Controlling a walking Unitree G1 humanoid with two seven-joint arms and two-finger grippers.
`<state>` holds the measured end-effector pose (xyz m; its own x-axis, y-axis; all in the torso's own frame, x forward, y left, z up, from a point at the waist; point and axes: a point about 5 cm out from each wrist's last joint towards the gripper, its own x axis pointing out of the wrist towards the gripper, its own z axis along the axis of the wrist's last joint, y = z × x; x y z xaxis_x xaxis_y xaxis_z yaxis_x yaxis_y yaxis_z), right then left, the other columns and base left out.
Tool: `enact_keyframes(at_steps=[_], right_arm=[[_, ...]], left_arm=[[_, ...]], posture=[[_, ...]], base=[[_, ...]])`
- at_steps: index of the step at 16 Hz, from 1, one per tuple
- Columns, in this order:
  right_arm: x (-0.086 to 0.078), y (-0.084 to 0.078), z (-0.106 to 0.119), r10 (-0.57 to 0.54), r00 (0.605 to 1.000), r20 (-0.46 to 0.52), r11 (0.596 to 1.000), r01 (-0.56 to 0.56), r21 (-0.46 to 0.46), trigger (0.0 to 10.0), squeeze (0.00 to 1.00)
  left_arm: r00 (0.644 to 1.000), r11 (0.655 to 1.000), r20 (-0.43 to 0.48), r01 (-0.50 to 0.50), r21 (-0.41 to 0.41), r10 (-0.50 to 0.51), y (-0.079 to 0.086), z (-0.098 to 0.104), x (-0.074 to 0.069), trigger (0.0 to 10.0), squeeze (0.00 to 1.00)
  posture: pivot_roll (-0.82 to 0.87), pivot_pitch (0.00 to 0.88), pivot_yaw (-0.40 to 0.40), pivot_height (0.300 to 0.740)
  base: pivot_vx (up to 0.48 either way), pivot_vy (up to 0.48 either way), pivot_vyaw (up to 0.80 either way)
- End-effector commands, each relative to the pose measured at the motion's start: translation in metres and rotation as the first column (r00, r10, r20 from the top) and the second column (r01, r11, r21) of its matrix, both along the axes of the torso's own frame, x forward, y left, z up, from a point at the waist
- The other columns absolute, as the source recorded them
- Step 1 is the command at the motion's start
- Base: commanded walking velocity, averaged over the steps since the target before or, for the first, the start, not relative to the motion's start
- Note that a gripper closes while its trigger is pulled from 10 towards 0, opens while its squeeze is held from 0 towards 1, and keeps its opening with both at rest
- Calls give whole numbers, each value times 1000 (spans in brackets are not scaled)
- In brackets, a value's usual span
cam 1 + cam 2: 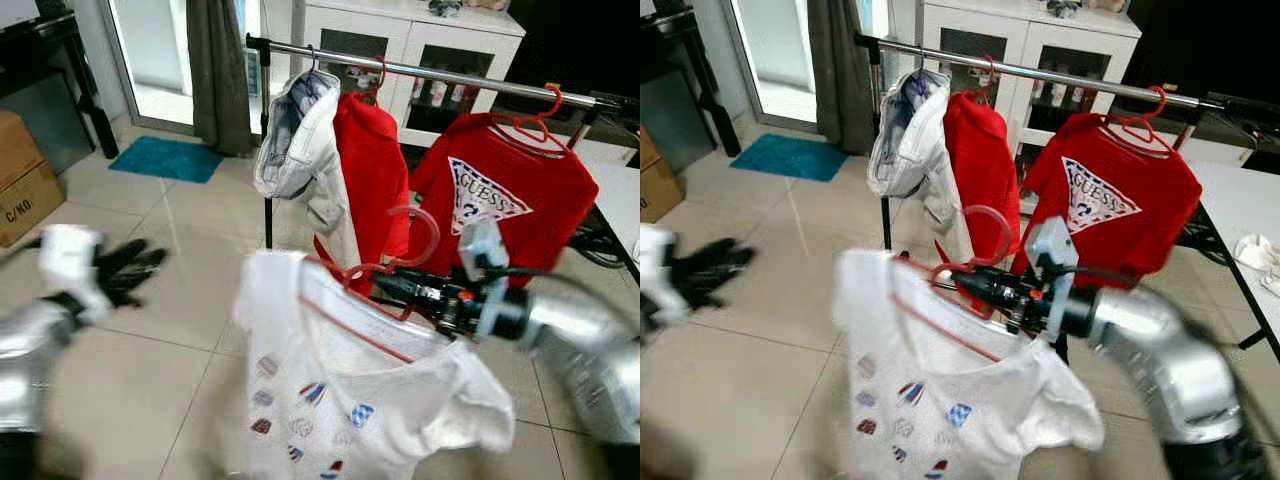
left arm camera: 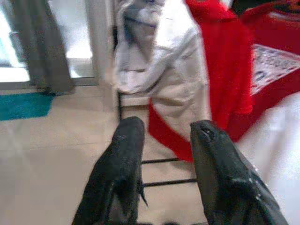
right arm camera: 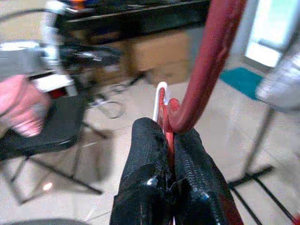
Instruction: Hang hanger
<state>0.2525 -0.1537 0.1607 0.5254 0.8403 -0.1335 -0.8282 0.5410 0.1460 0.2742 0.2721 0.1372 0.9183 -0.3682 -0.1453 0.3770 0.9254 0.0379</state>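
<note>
Over on the left, the left tool (image 1: 130, 268) hangs low above the tiled floor (image 1: 150, 330), blurred in the head view; the wrist view shows its two black fingers (image 2: 119, 173) spread apart with nothing between them. Behind it sit a cardboard box (image 1: 25, 180) and a teal mat (image 1: 165, 158) by the grey curtain (image 1: 215, 70). Moving in, the metal clothes rail (image 1: 440, 76) runs across the back, carrying a whitish jacket (image 1: 305, 140), then a plain red shirt (image 1: 370, 170). In front of those, mid-frame, the red hanger (image 1: 375, 268) sits below the rail, not on it, with a white printed T-shirt (image 1: 340, 390) draped from it. The right tool (image 1: 385, 285) is clamped tight on that hanger just under its hook, fingers (image 3: 150, 154) pinched on the red neck in the wrist view. Further right, a red shirt with a triangle logo (image 1: 490, 195) hangs on the rail on its own red hanger, in front of a white cabinet (image 1: 440, 45).
</note>
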Motion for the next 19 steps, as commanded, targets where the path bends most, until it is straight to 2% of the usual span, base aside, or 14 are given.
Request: enact_keyframes(at_steps=[1, 2, 3, 6, 7, 9, 11, 13, 14, 17, 19], right_arm=[[6, -8, -1, -144, 989, 41, 989, 144, -15, 10000, 0], [8, -7, -8, -229, 973, 26, 973, 229, -7, 10000, 0], [11, -7, -13, -303, 953, 13, 953, 303, -7, 10000, 0], [19, -3, -25, -470, 883, -2, 883, 469, -25, 10000, 0], [21, -3, -28, -506, 863, 0, 862, 505, -40, 10000, 0], [27, -7, -39, -644, 765, 12, 759, 641, -114, 10000, 0], [31, -7, -41, -675, 738, 18, 730, 671, -132, 10000, 0], [37, -6, -39, -718, 693, 71, 675, 717, -171, 10000, 0], [38, -6, -38, -713, 694, 103, 674, 718, -172, 10000, 0], [39, -6, -34, -699, 711, 81, 698, 702, -139, 10000, 0], [39, -4, -33, -718, 690, 85, 682, 723, -110, 10000, 0]], left_arm=[[998, 999, 30, 49, 9, -49, -28, 5, 2, 10000, 0], [998, 998, 47, 49, 29, -50, -49, 4, 4, 10000, 0], [998, 999, 60, 29, 38, -32, -63, 3, 6, 10000, 0], [999, 1000, 45, 2, -10, -2, -91, -1, 7, 10000, 0], [999, 1000, 40, -11, -3, 11, -93, -3, 7, 10000, 0], [997, 998, 47, -60, 33, 59, -97, -6, 8, 10000, 0], [996, 995, 46, -82, 51, 79, -101, -7, 8, 10000, 0], [997, 995, 43, -67, 77, 64, -108, -9, 5, 10000, 0], [997, 995, 41, -69, 76, 66, -108, -10, 3, 10000, 0], [995, 994, 40, -92, 65, 90, -106, -10, 1, 10000, 0], [991, 992, 38, -128, 15, 127, -106, -8, 2, 10000, 0]], posture=[[-96, 0, -41, 740], [-92, 0, -47, 740], [-91, 0, -49, 740], [-92, 0, -49, 740], [-92, 0, -49, 740], [-90, 0, -48, 740], [-86, 0, -51, 740], [-82, 0, -56, 740], [-82, 0, -58, 740], [-82, 0, -58, 740], [-82, 0, -58, 740]], base=[[0, 0, 0], [0, 0, 0], [0, 0, 0], [0, 0, 0], [0, 0, 0], [0, 0, 0], [0, -345, 0], [0, -454, 0], [0, -450, 0], [0, -454, 0], [0, -135, 0]])
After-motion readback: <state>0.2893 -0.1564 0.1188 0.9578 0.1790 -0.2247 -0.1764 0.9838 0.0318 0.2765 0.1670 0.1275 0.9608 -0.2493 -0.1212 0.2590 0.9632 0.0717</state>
